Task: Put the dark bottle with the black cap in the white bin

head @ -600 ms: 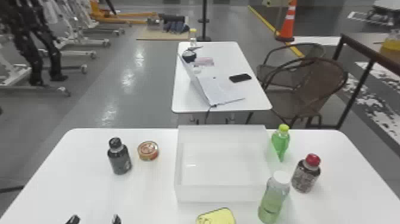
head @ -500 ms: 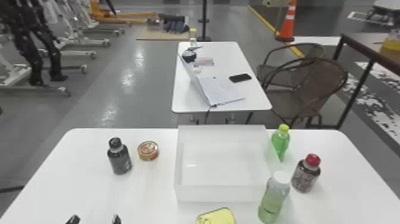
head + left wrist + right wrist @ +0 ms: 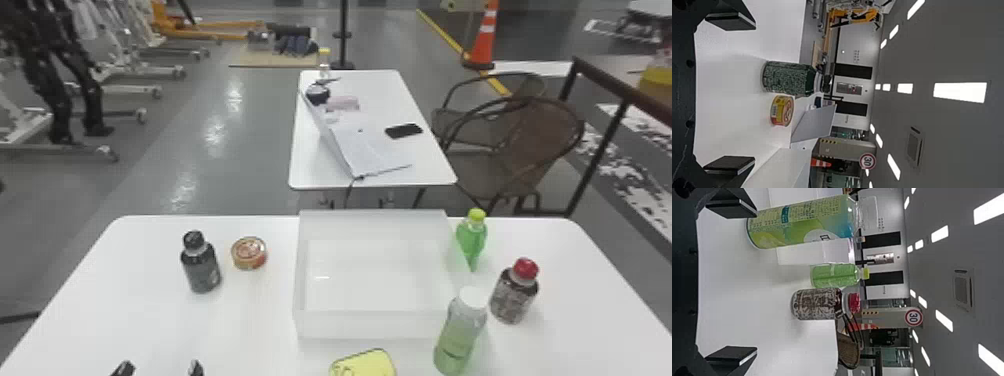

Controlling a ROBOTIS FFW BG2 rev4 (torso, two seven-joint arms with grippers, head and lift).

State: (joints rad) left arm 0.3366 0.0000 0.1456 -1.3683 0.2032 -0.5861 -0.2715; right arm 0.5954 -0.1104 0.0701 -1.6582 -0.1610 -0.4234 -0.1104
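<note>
The dark bottle with the black cap stands upright at the left of the table. The white bin sits mid-table, its inside bare. My left gripper shows its two fingertips at the bottom edge of the head view, nearer the robot than the bottle. In the left wrist view my left gripper is open, with the dark bottle beyond its fingertips, untouched. My right gripper is also open in the right wrist view, holding nothing.
A round tin stands close to the dark bottle's right. Right of the bin are a green bottle, a red-capped bottle and a tall white-capped bottle. A yellow item lies before the bin.
</note>
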